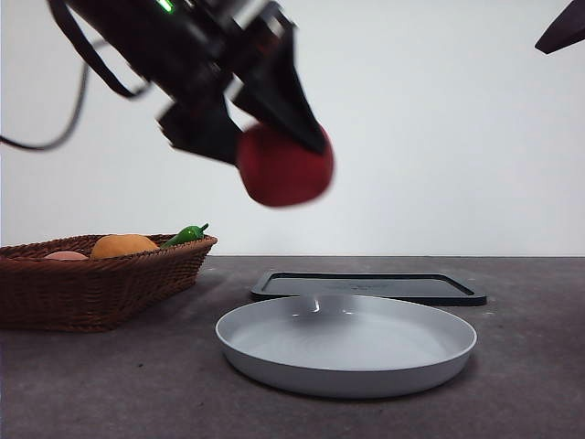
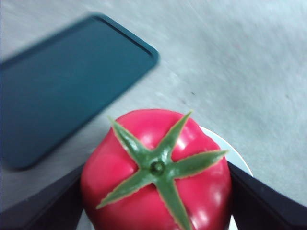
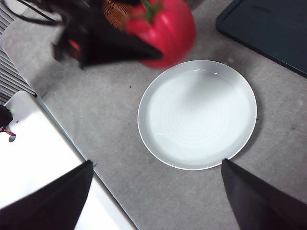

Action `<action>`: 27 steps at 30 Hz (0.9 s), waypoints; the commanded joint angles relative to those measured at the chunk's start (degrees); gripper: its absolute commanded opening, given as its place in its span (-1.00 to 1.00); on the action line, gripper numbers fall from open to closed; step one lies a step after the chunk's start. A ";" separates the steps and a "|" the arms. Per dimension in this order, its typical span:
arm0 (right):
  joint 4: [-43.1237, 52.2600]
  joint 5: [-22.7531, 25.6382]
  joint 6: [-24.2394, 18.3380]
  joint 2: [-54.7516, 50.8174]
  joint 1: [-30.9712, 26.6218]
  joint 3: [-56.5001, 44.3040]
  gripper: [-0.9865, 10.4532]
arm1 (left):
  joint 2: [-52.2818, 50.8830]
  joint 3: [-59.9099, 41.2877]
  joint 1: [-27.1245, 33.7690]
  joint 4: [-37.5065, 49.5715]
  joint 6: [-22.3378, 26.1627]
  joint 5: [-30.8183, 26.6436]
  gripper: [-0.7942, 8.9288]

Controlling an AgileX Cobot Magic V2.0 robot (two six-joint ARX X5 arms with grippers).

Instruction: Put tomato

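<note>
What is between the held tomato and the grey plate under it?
Nothing: the front view shows only air between the tomato, held by the left gripper, and the plate.

A grey, matte table [image 1: 530, 366] fills the lower part of the front frame. On it, a white plate [image 1: 345, 370] sits low and centre; a flat black tray [image 1: 368, 287] lies just behind it; a brown wicker basket [image 1: 91, 288] (holding produce) rests at the left edge.
</note>
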 commanded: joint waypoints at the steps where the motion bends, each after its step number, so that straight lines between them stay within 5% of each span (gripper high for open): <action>1: 0.50 -0.02 -0.44 0.44 0.31 1.14 -0.09 | 3.56 0.92 -1.55 2.29 -0.44 -0.04 -0.15; 20: 0.50 -0.02 -0.42 0.44 0.31 1.14 -0.09 | 16.46 0.92 -4.92 6.29 2.05 -0.09 -0.12; 27: 0.50 -0.02 -0.42 0.44 0.31 1.14 -0.09 | 16.46 0.92 -5.73 5.46 1.81 -0.07 0.13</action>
